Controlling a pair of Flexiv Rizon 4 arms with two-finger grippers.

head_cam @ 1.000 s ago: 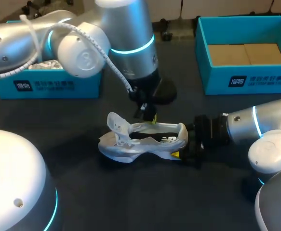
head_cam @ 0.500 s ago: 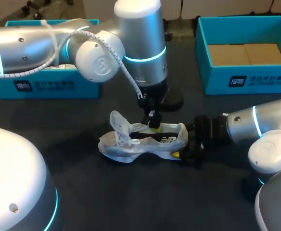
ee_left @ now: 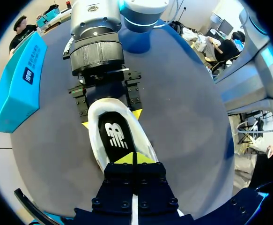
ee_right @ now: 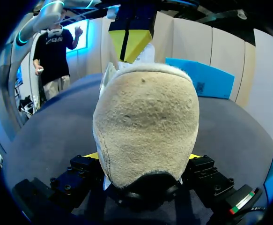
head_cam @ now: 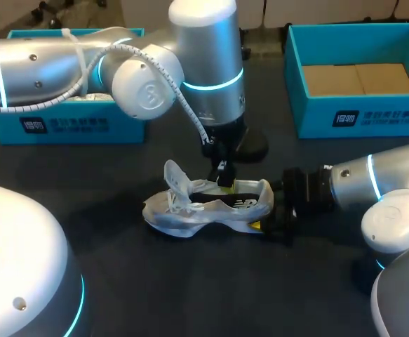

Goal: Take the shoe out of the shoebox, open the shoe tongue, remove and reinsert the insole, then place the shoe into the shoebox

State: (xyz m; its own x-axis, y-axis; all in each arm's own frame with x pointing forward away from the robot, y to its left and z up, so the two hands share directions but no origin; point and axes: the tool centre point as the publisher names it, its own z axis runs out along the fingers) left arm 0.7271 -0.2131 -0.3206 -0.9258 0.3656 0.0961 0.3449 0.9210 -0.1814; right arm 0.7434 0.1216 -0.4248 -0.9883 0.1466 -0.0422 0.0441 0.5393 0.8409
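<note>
A white-grey shoe lies on its sole mid-table, toe to the left, its tongue standing up. My right gripper clamps the heel from both sides; the right wrist view shows the fuzzy heel filling the gap between its yellow tips. My left gripper points straight down over the shoe's opening, fingers shut. In the left wrist view its joined tips hover at the black insole, which lies flat inside the shoe. I see nothing pinched between them.
A teal shoebox with a cardboard floor stands at the back right. A second teal box holding crumpled paper stands at the back left, behind my left arm. Bare dark table lies in front of the shoe.
My left arm has come down a little over the shoe's opening. The tongue has shifted slightly. The right arm and the shoe have stayed put.
</note>
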